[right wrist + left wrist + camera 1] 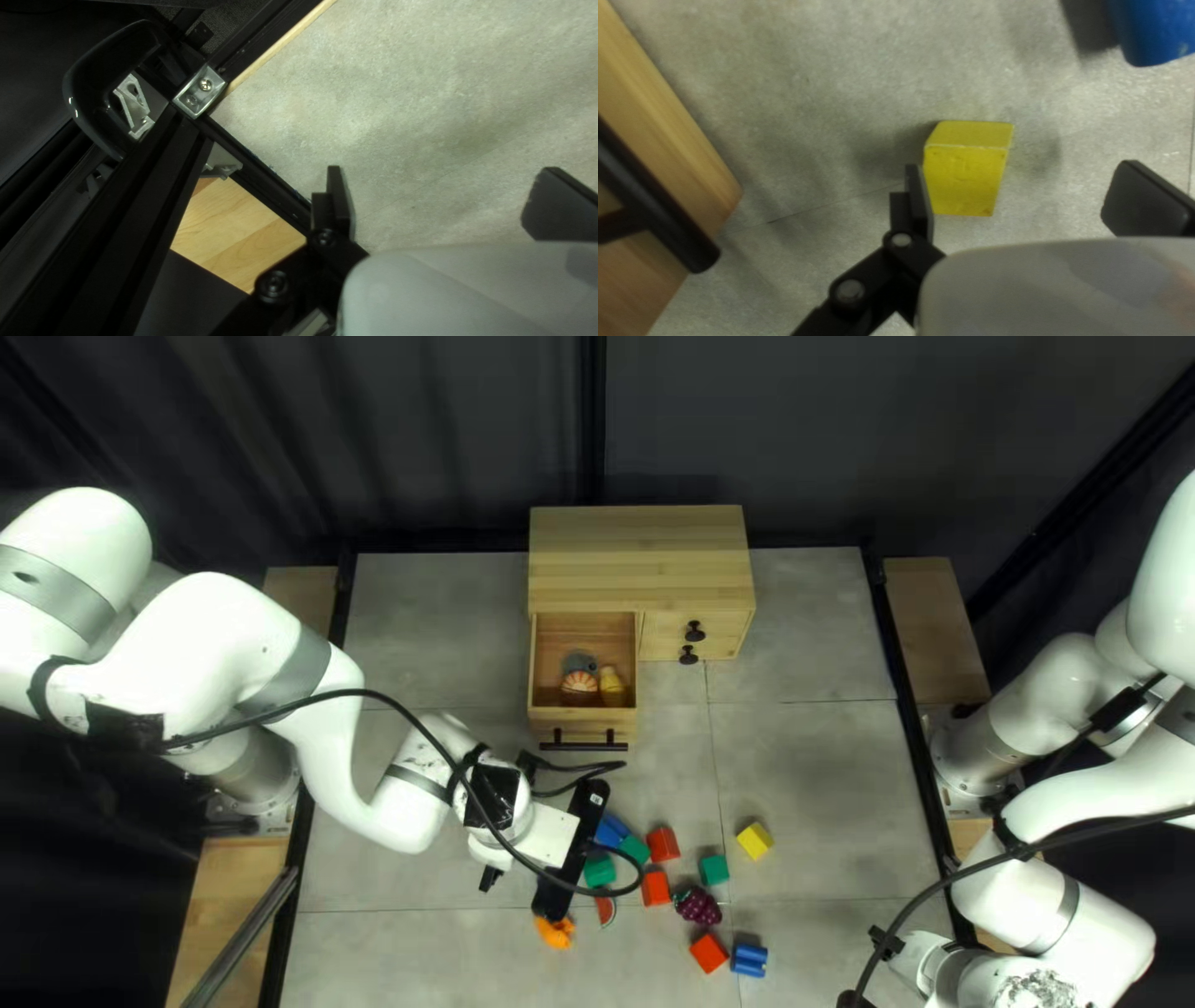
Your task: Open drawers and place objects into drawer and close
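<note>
Near a corner of the bench (822, 772), the right claw (442, 190) is held open. Farther in, the left claw (571, 851) is spread over a yellow block (963, 180) near scattered toys (697, 906); toward the far edge, small objects (611, 685) are held in the chest's (641, 560) open drawer (581, 713).

The left wrist view's edge cuts off a blue block (1154, 31).
</note>
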Robot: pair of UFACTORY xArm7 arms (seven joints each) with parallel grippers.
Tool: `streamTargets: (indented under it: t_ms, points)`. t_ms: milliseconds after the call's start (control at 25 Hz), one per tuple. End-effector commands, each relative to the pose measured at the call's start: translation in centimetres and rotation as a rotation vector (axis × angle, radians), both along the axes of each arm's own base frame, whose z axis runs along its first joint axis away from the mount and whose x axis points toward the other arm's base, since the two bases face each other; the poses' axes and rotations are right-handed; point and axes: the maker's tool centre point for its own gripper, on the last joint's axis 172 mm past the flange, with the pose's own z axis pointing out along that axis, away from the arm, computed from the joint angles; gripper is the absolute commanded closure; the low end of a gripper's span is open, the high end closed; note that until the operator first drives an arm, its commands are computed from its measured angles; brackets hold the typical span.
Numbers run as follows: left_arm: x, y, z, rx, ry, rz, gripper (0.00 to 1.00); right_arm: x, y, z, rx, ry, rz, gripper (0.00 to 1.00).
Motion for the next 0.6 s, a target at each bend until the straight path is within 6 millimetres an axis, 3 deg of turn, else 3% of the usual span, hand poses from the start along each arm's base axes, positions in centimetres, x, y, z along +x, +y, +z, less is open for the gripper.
streamTargets:
  t_ms: [40, 120, 160, 200, 240, 360, 480, 600]
  points:
    - [-0.17, 0.16, 0.01, 0.0, -0.001, 0.004, 0.1, 0.0, 0.0, 0.0, 0.0, 0.0, 0.0, 0.0]
    - [-0.31, 0.23, 0.02, -0.001, -0.001, 0.004, 0.2, 0.0, 0.0, 0.0, 0.0, 0.0, 0.0, 0.0]
    - [-0.38, 0.27, 0.01, -0.002, 0.0, 0.004, 0.46, 0.0, 0.0, 0.0, 0.0, 0.0, 0.0, 0.0]
    - [-0.38, 0.28, 0.0, -0.002, 0.0, 0.004, 0.79, 0.0, 0.0, 0.0, 0.0, 0.0, 0.0, 0.0]
    - [-0.37, 0.33, -0.03, -0.002, 0.001, 0.004, 0.85, 0.0, 0.0, 0.0, 0.0, 0.0, 0.0, 0.0]
    - [-0.28, 0.43, -0.21, -0.005, 0.002, 0.003, 0.79, 0.0, 0.0, 0.0, 0.0, 0.0, 0.0, 0.0]
    - [-0.27, 0.55, -0.24, -0.006, 0.003, 0.005, 0.46, 0.0, 0.0, 0.0, 0.0, 0.0, 0.0, 0.0]
    - [-0.24, 0.66, -0.14, -0.005, 0.002, 0.007, 0.38, 0.0, 0.0, 0.0, 0.0, 0.0, 0.0, 0.0]
